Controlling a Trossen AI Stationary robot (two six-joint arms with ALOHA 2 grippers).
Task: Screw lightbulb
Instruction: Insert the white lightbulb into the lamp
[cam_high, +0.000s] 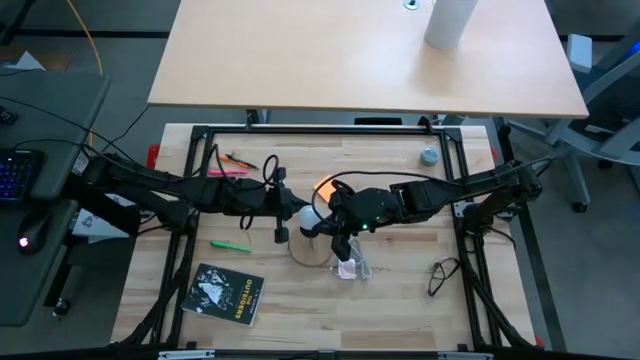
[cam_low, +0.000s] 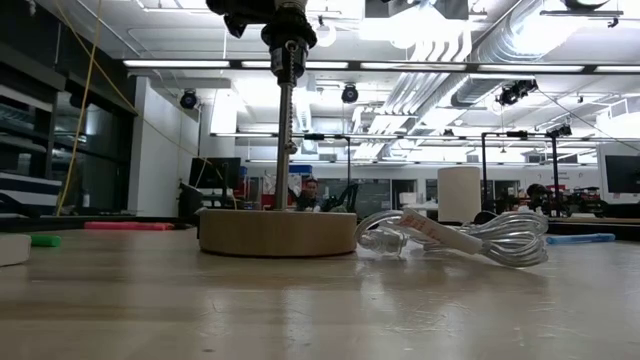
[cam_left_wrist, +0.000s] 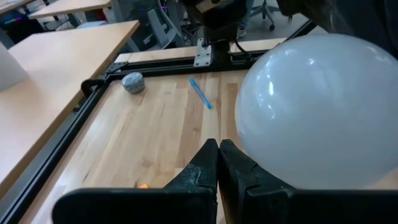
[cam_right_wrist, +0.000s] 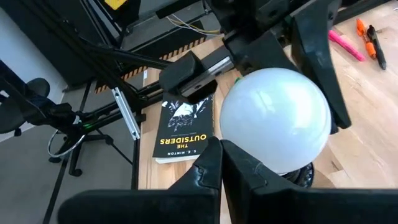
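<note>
The white lightbulb (cam_high: 308, 214) stands globe up on a black socket (cam_right_wrist: 301, 176). The socket tops a thin metal stem (cam_low: 285, 130) that rises from the tan wooden disc (cam_low: 278, 232) at the table's middle. My left gripper (cam_left_wrist: 218, 152) is shut, level beside the globe (cam_left_wrist: 317, 106) on its left. My right gripper (cam_right_wrist: 221, 152) is shut too, its tips just short of the globe (cam_right_wrist: 273, 118) on its right. In the low view the bulb is above the picture's top. My left gripper has its shut fingers (cam_left_wrist: 239, 168) lying close along the globe's side (cam_left_wrist: 249, 146); I cannot tell whether the finger's outer side touches it. My right gripper points its shut fingertips (cam_right_wrist: 233, 155) at the globe's lower part (cam_right_wrist: 249, 155); whether they touch does not show.
A see-through packet with a coiled cord (cam_low: 460, 238) lies right of the disc. A black book (cam_high: 225, 293) lies near the front left, a green marker (cam_high: 230, 245) above it, glasses (cam_high: 440, 275) at the right, an orange note (cam_high: 325, 187) behind the bulb.
</note>
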